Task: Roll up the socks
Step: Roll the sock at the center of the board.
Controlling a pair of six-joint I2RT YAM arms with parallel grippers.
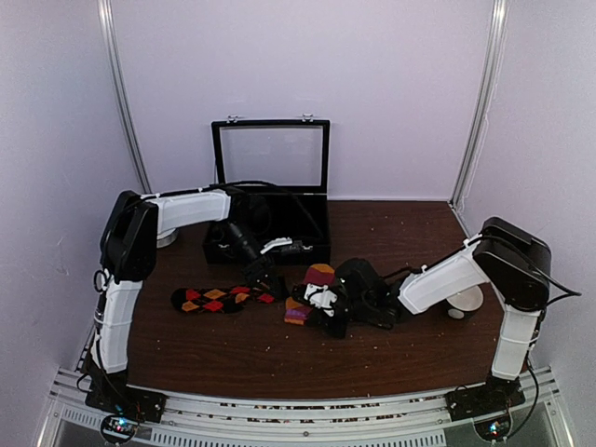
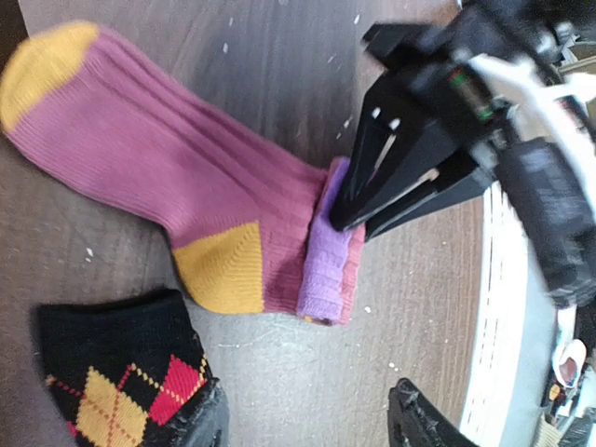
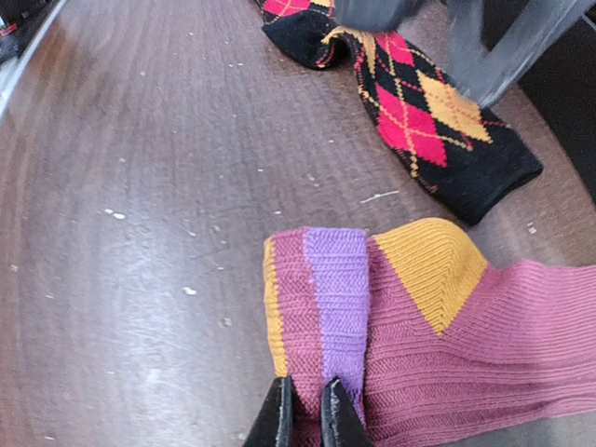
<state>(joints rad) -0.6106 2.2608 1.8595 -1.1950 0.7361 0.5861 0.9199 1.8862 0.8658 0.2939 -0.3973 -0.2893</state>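
Note:
The pink sock [image 2: 140, 158] lies flat on the brown table, orange toe toward the back, orange heel [image 2: 223, 265] nearer me. Its purple cuff [image 3: 337, 289] is folded over once. My right gripper [image 3: 305, 421] is shut on that folded cuff's edge; its black fingers [image 2: 372, 186] show pinching it in the left wrist view. The black argyle sock [image 3: 410, 112] lies stretched out beside it [image 1: 219, 298]. My left gripper [image 2: 307, 424] stands open over bare table, one fingertip at the argyle sock's [image 2: 112, 372] edge, nothing between its fingers. In the top view the two grippers [image 1: 265, 277] [image 1: 315, 303] flank the pink sock [image 1: 319, 276].
A black case [image 1: 270, 223] with its lid raised stands at the back of the table, just behind the left arm. A white round object [image 1: 463, 300] sits by the right arm's elbow. Small crumbs dot the wood.

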